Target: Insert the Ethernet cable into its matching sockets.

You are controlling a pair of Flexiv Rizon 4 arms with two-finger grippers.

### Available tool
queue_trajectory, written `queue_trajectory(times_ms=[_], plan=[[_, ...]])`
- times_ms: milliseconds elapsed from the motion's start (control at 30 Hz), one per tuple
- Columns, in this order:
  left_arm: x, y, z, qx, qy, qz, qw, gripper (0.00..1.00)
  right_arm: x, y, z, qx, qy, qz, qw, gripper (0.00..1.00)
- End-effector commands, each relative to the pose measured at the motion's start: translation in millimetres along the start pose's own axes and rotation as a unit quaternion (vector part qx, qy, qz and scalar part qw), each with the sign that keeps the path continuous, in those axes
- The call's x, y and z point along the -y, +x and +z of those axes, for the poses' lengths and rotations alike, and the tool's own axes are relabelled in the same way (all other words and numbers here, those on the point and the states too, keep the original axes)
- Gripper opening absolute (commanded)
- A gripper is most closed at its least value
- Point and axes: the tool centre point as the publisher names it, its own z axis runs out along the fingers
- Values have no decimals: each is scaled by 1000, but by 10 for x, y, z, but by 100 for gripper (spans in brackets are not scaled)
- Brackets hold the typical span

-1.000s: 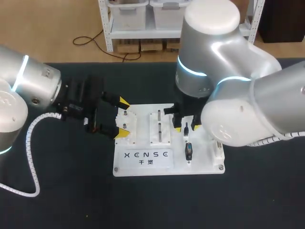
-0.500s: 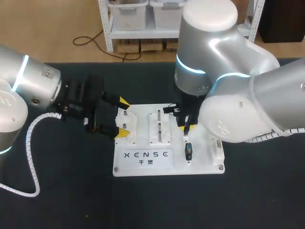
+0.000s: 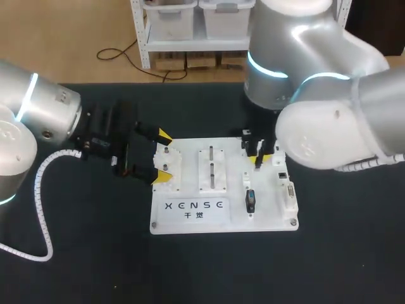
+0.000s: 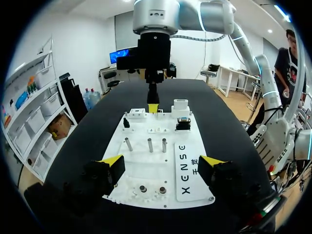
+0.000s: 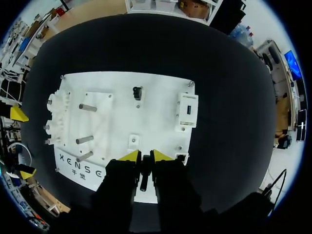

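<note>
The white socket board (image 3: 190,212) lies mid-table. My right gripper (image 3: 258,158) hangs over its far right part, shut on a slim black piece that looks like the Ethernet cable's plug (image 5: 144,169); in the right wrist view it shows between the yellow fingertips (image 5: 130,156). Below it are a white socket block (image 5: 187,111) and a small corner socket (image 5: 181,157). A black connector (image 3: 250,200) stands on the board. My left gripper (image 3: 163,156) is open at the board's left end, its tips (image 4: 113,162) wide apart.
Metal pegs (image 4: 150,144) stand upright in the board's middle, on a raised white strip (image 3: 212,170). Another connector fitting (image 3: 290,193) sits at the board's right edge. Black tabletop (image 3: 209,272) surrounds the board on all sides.
My right gripper closed on the black piece over the board's right part, then rose and shifted a little toward the far right. The left arm stayed still.
</note>
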Motion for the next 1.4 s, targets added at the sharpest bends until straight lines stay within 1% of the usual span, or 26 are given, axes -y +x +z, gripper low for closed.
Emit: queue_trajectory(times_ms=[33, 200, 333, 933, 1400], plan=[[-2, 12, 9, 1, -1, 1, 1000, 100, 158, 41, -54, 3, 2, 9, 1000, 0], [-2, 12, 9, 1, -1, 1, 1000, 100, 352, 64, -25, 5, 21, 21, 1000, 0], [-2, 12, 9, 1, -1, 1, 1000, 100, 429, 99, 13, 0, 24, 29, 999, 0], [-2, 12, 9, 1, -1, 1, 1000, 100, 517, 134, 93, -9, 32, 30, 999, 0], [-2, 12, 9, 1, -1, 1, 1000, 100, 495, 75, 155, -5, 31, 22, 999, 0]])
